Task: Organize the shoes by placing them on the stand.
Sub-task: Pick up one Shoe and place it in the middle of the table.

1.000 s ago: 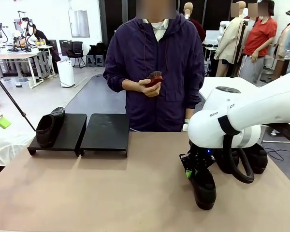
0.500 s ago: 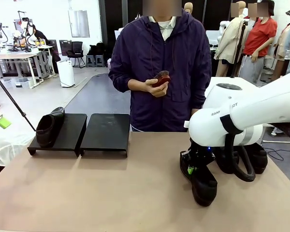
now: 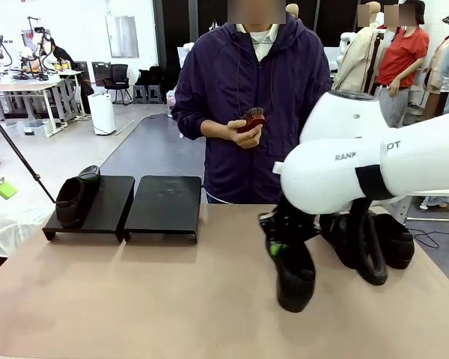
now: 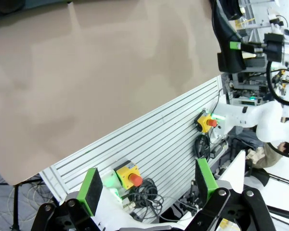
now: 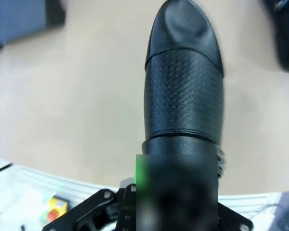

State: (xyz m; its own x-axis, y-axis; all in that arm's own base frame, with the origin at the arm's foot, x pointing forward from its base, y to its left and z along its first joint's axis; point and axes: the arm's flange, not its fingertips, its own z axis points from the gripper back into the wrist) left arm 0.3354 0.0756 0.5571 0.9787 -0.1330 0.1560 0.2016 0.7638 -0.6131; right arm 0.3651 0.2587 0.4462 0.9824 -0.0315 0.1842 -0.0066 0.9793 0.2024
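the stand (image 3: pixel 165 206) has two black sections, and one shoe (image 3: pixel 75 198) lies on the left one. right of the stand, the right hand (image 3: pixel 278 245) grips a second shoe (image 3: pixel 294 277) above the bench (image 3: pixel 135 299). farther right are more shoes (image 3: pixel 395 241), partly hidden by the arm — count unclear. the left hand (image 4: pixel 148 185) gapes wide, holding nothing.

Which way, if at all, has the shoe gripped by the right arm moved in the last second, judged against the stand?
Yes. The shoe, held by the right gripper, has shifted left, toward the stand, which stayed put.
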